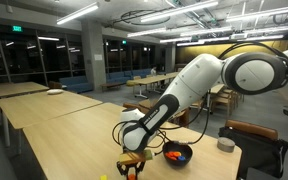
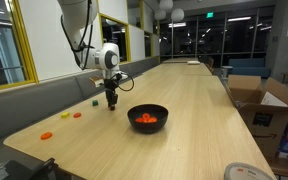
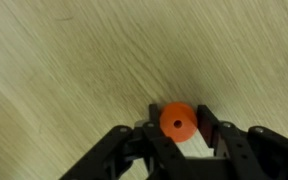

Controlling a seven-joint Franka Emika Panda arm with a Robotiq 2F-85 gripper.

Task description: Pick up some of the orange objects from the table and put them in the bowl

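Low centre of the wrist view, the gripper (image 3: 178, 128) pinches one orange piece (image 3: 177, 119) between half-open jaws, and so small a disc could squirt out when lifted.

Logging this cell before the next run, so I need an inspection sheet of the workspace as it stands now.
Surface: long light-wood table, no spills seen.
Job's things: black bowl holding orange bits; loose orange pieces near the table's end.
Clutter: grey cylinder; small yellow-green piece.
Grippers: gripper low at the table, fingers shut on one orange piece.
Cables: black loop at the wrist.
Surroundings: cardboard boxes; other tables.
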